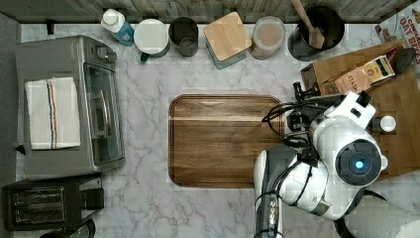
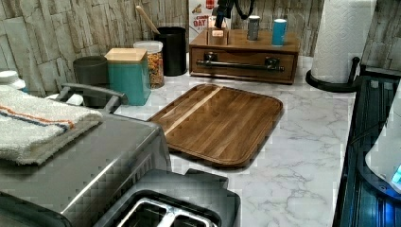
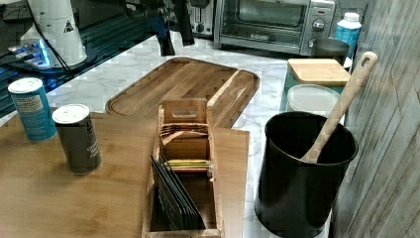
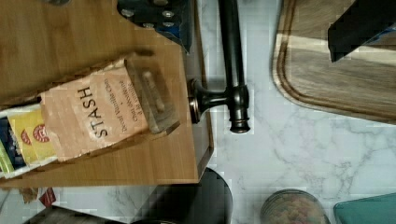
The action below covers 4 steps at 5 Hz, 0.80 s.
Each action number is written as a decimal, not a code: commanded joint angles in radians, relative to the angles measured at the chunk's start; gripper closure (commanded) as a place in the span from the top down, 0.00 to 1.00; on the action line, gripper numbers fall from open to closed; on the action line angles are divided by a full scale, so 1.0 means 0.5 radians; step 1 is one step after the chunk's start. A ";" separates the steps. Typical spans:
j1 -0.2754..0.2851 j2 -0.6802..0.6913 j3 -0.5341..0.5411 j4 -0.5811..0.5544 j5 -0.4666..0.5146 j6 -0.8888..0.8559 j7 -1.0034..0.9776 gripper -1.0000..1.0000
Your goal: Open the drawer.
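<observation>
The drawer [image 2: 246, 56] is the light bamboo front of a low box at the back of the counter, and it sits flush with the box. Its long black bar handle [image 2: 243, 65] runs across the front on two brackets. My gripper [image 2: 227, 12] hangs above the left view's left end of the box, open. In the wrist view the handle [image 4: 231, 56] and one bracket [image 4: 212, 100] lie between my spread fingers [image 4: 359, 25], below them and untouched. From the right view, my gripper [image 3: 173, 32] hovers over the counter beyond the box's front.
A dark cutting board [image 1: 225, 139] lies in front of the drawer. On the box top stand a tea-bag holder [image 3: 183, 163] and two shakers [image 3: 77, 136]. A black utensil pot [image 3: 302, 168], jars, a toaster oven [image 1: 69, 104], a toaster [image 1: 49, 203] and a paper towel roll [image 2: 343, 38] ring the counter.
</observation>
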 commanded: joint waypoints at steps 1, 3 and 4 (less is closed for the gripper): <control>-0.056 0.235 -0.036 -0.065 0.124 0.044 -0.328 1.00; -0.121 0.352 -0.033 -0.154 0.301 0.336 -0.460 1.00; -0.164 0.364 0.000 -0.204 0.460 0.497 -0.618 1.00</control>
